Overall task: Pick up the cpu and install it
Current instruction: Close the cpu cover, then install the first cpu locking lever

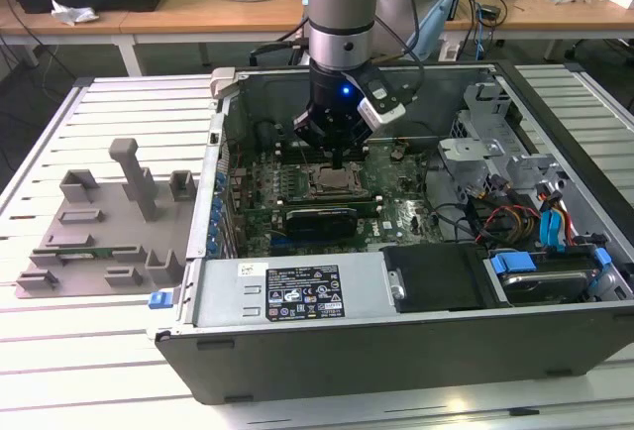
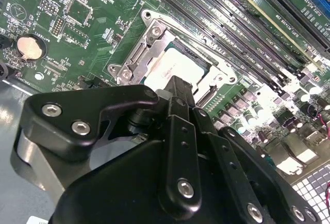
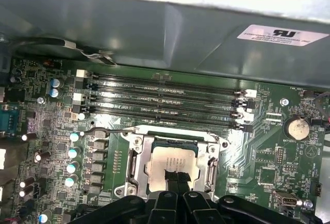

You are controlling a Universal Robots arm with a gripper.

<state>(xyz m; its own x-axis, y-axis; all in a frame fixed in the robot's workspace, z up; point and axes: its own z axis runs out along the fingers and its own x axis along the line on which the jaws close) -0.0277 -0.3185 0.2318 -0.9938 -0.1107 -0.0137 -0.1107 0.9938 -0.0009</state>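
Gripper (image 1: 339, 161) is hanging with fingers (image 2: 179, 94) pinched narrow (basically together), cpu (image 3: 169, 162) sitting in the socket (image 3: 135, 158) right under them.

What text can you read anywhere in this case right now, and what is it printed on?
Large black label on the power supply: print too small to read.
White sticker on the case wall: large "RU" mark, small print not legible.
Lettering on the motherboard beside the coin cell: "BATTERY".
cpu top: no readable marking.
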